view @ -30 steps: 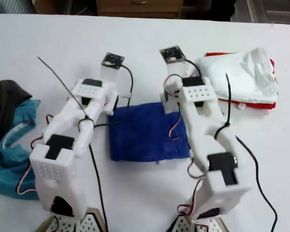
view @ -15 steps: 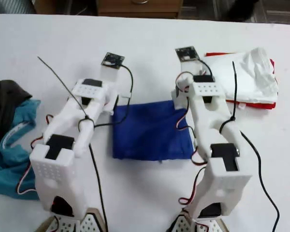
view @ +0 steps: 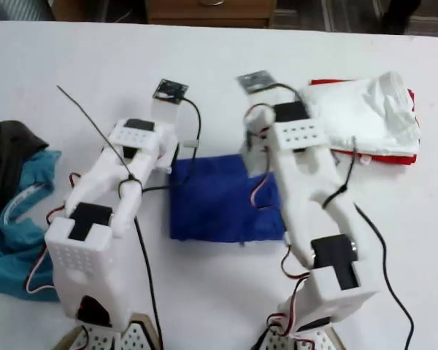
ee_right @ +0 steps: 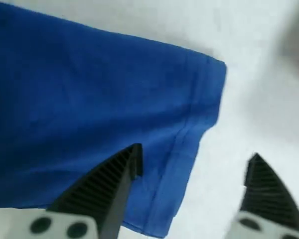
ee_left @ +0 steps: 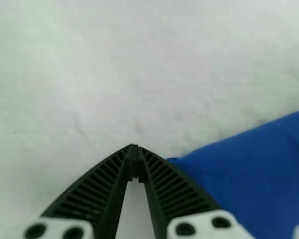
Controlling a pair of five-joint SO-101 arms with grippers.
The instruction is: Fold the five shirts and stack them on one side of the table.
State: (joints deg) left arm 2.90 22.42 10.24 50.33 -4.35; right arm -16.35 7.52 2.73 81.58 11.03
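Observation:
A folded blue shirt lies on the white table between the two arms. My left gripper is shut with nothing in it, its tip on the bare table just beside a corner of the blue shirt. My right gripper is open over the blue shirt, and the shirt's hemmed side edge lies between its fingers. At the back right, a folded white shirt rests on a red shirt. A black shirt and a teal shirt lie crumpled at the left edge.
The left arm and the right arm flank the blue shirt, with cables trailing beside each. Bare white table stretches along the back. A wooden cabinet stands beyond the far edge.
The right arm swung a little to the right, then back left over the blue shirt's right edge; the shirt shifted slightly with it. The left arm has kept still.

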